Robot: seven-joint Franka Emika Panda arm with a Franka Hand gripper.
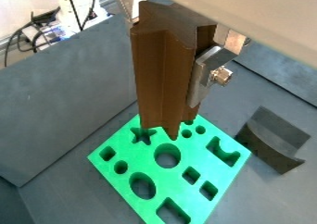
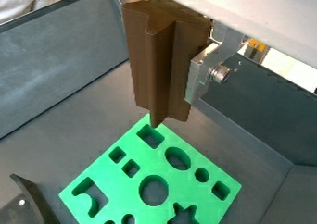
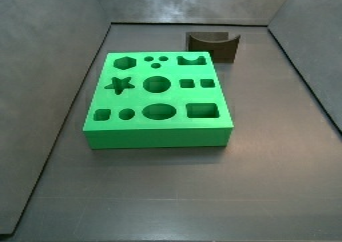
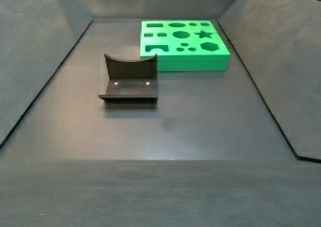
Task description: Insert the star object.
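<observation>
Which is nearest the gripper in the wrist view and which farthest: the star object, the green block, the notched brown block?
1. The star object: held upright between the gripper's fingers.
2. The green block: directly under the peg's lower end.
3. The notched brown block: on the floor off to the side, beyond the green block's edge.

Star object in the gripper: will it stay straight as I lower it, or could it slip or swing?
The star object looks rigid, so it should not flex. The gripper holds it near its upper end, leaving a long part hanging, so it may pivot if its tip catches the green block. Its ridged sides probably help against slipping.
</observation>
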